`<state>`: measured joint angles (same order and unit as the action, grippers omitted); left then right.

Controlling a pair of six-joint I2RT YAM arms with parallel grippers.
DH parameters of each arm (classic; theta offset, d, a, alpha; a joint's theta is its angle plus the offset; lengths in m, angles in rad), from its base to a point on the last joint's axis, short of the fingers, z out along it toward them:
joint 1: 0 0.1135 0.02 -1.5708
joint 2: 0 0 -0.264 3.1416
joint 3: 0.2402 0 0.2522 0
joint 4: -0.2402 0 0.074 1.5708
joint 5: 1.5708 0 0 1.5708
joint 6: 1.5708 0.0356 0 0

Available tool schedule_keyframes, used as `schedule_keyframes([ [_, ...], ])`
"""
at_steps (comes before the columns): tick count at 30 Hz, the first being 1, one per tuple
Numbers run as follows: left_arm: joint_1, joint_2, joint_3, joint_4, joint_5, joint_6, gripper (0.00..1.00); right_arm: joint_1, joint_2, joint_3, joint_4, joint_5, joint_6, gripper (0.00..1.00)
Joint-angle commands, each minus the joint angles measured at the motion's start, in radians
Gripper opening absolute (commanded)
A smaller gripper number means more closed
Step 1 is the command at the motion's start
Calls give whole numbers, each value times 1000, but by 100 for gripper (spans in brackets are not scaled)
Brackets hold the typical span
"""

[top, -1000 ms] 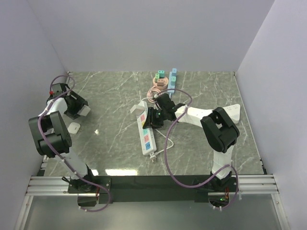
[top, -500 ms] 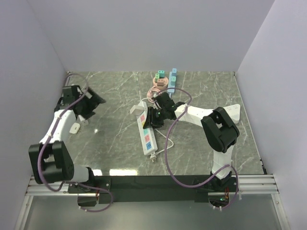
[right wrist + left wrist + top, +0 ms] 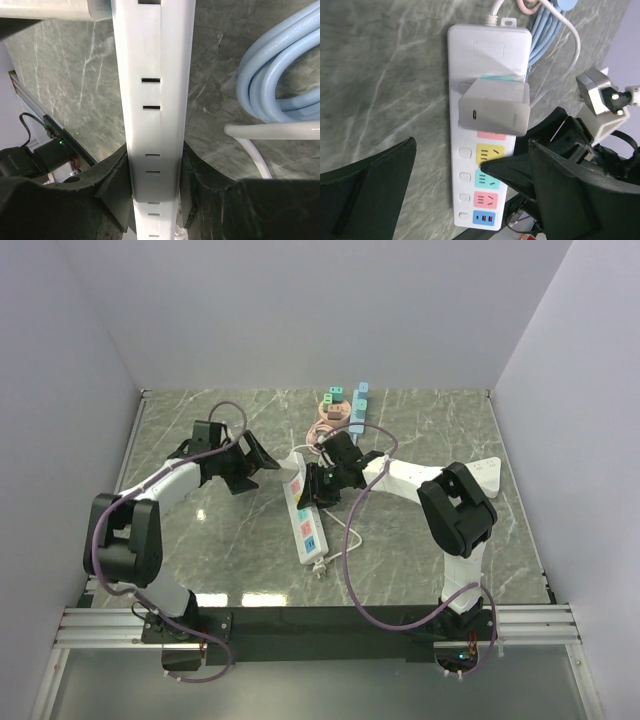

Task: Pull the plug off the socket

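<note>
Finds plug (image 3: 493, 106) seated in strip (image 3: 489, 47), in a socket toward strip's cord end. Records left gripper (image 3: 472, 142) spread to full width near that end, plug ahead between its fingers, touching nothing. Records right gripper (image 3: 155, 170) pinching strip across its thickness, just past plug toward strip's far end. Judges plug's smooth, broad faces liable to slip from an off-centre or shallow closure. Expects a tilted pull to lever strip out of the right pinch, dragging strip instead of freeing plug. Flags little clearance between both grippers beside plug: risk of finger contact on closing in. Notes cable (image 3: 280, 75) coiled beside strip's cord end, a possible snag.
</note>
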<state>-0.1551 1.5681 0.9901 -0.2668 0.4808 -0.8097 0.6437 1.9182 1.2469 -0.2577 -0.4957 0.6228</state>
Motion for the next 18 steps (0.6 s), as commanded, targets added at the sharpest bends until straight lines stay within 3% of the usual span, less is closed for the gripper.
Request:
schedule_keyframes([
  [1, -32, 21, 30, 123, 59, -20, 99, 10, -11, 69, 28, -53, -15, 0],
  [13, -93, 98, 31, 170, -22, -13, 99, 16, -5, 69, 31, -61, -11, 0],
  [18, -95, 133, 13, 227, -15, -2, 67, 20, 2, 83, 25, -72, -17, 0],
])
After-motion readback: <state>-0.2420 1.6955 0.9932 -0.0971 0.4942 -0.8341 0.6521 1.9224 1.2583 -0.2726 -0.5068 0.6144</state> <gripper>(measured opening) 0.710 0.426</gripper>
